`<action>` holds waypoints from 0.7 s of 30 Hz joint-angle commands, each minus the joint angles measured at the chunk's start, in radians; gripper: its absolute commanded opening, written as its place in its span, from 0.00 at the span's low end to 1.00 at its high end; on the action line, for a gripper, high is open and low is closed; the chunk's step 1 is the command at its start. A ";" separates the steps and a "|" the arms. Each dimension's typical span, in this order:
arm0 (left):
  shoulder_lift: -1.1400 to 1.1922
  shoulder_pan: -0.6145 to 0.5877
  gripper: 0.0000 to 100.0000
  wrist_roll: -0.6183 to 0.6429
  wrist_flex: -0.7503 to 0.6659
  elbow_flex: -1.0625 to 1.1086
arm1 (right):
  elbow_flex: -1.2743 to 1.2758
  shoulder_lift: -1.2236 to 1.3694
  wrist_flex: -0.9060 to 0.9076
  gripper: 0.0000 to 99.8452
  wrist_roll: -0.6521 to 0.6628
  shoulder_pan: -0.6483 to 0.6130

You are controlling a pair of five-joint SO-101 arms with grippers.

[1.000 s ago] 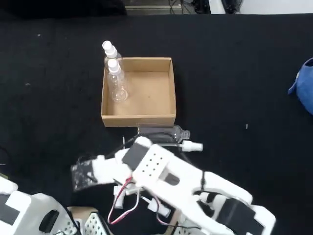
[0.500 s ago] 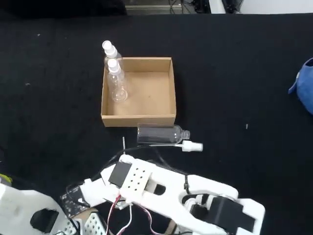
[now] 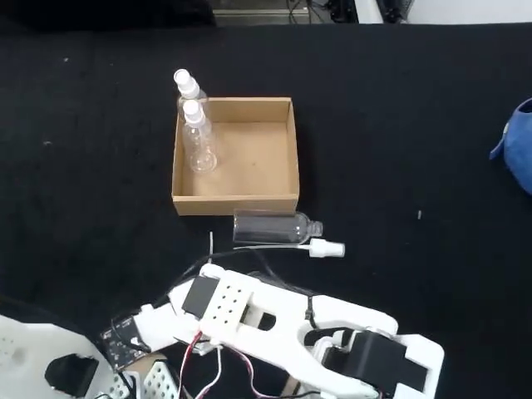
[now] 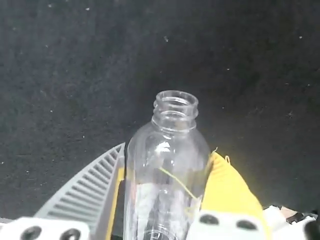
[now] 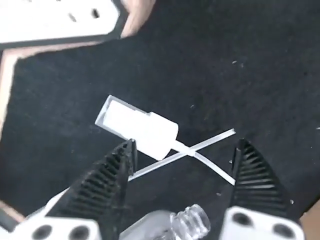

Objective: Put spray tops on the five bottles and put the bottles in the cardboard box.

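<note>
Clear bottle (image 4: 165,170), neck open and bare, sits clamped between the left gripper's (image 4: 169,151) grey ribbed finger and yellow pad, above the black table (image 4: 75,60); the right gripper (image 5: 188,146) hangs with its black fingers spread wide over a white spray top (image 5: 140,129) lying on the table, two thin tubes (image 5: 210,140) crossing just beside it, a bottle neck (image 5: 192,220) showing between the fingers; seen from above, an uncapped bottle (image 3: 273,226) lies just in front of the cardboard box (image 3: 235,204), a long-tubed spray top (image 3: 326,248) beside it; a capped bottle (image 3: 198,141) stands inside the box's far left corner, another capped bottle (image 3: 186,85) also inside, along the left side
</note>
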 commanded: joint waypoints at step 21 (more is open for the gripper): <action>0.072 -0.108 0.03 0.080 -0.032 -0.125 | 0.002 -0.004 -0.014 0.29 -0.005 -0.018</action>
